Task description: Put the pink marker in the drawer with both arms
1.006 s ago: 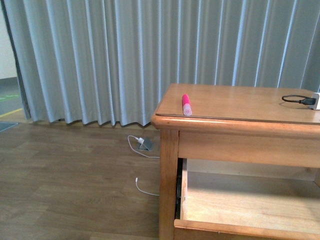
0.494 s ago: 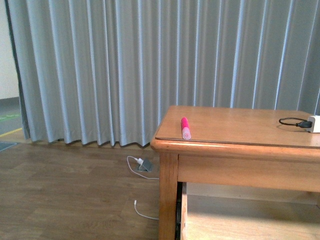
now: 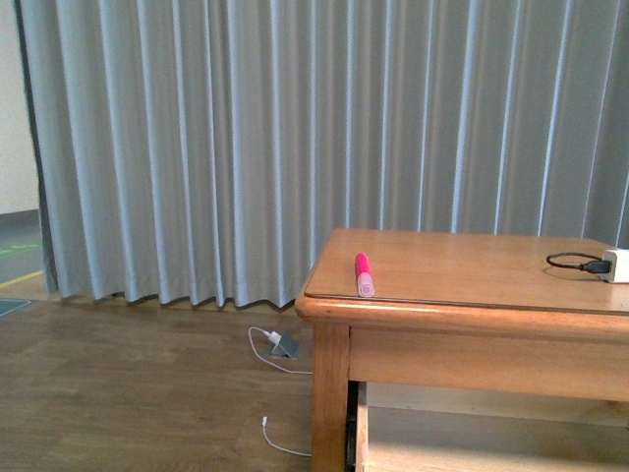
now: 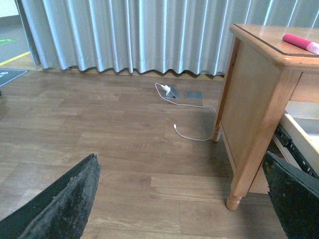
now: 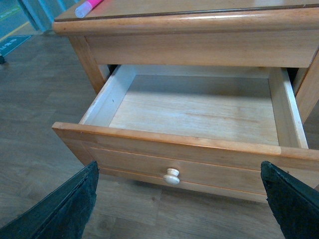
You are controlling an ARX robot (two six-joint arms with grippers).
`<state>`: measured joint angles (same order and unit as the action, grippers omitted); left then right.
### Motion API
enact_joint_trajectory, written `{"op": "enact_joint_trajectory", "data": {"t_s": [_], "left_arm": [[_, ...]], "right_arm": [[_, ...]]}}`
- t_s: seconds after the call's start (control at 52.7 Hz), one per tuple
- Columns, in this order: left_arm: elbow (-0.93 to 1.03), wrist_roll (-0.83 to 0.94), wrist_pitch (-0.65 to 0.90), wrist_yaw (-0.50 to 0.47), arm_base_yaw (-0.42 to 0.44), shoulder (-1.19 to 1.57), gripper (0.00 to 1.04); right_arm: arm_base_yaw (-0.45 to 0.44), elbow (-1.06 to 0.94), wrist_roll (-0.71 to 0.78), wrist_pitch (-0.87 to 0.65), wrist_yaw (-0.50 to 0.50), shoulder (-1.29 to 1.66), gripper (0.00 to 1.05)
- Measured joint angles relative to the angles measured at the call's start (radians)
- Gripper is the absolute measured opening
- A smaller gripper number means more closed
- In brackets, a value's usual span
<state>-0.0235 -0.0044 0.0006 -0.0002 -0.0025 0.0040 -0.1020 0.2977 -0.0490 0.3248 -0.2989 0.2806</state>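
The pink marker (image 3: 364,273) lies on the wooden table top (image 3: 472,270) near its front left corner, pale cap end toward me; it also shows in the left wrist view as pink marker (image 4: 300,43) and in the right wrist view as pink marker (image 5: 88,7). The drawer (image 5: 164,149) is pulled out under the table top, its light interior bare, its round pale knob (image 5: 171,176) facing the right gripper (image 5: 179,209), which is open just in front of it. The left gripper (image 4: 184,204) is open over the floor, left of the table leg (image 4: 251,149). Neither arm shows in the front view.
A grey curtain (image 3: 295,138) hangs behind the table. A white charger and cable (image 3: 275,346) lie on the wooden floor left of the table. A black cable and white plug (image 3: 590,264) rest at the table top's right edge.
The front view has tilted upward: the table and marker sit lower in the picture and the drawer interior has mostly dropped below the frame edge. The marker has not moved on the table.
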Motion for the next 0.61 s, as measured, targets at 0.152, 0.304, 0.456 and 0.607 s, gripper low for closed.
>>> {"op": "enact_joint_trajectory", "data": {"t_s": [0.152,0.304,0.456,0.607], "left_arm": [[0.000,0.000,0.000,-0.003,0.000,0.000,0.99],[0.000,0.000,0.000,0.000,0.000,0.000,0.99],[0.000,0.000,0.000,0.000,0.000,0.000,0.99],[0.000,0.000,0.000,0.000,0.000,0.000,0.99]], "right_arm": [[0.089,-0.135,0.029,-0.262,0.270,-0.138,0.75],[0.097,-0.175,0.040,-0.301,0.298,-0.180,0.49],[0.098,-0.197,0.046,-0.302,0.298,-0.190,0.61],[0.098,-0.197,0.046,-0.304,0.298,-0.192,0.89]]}}
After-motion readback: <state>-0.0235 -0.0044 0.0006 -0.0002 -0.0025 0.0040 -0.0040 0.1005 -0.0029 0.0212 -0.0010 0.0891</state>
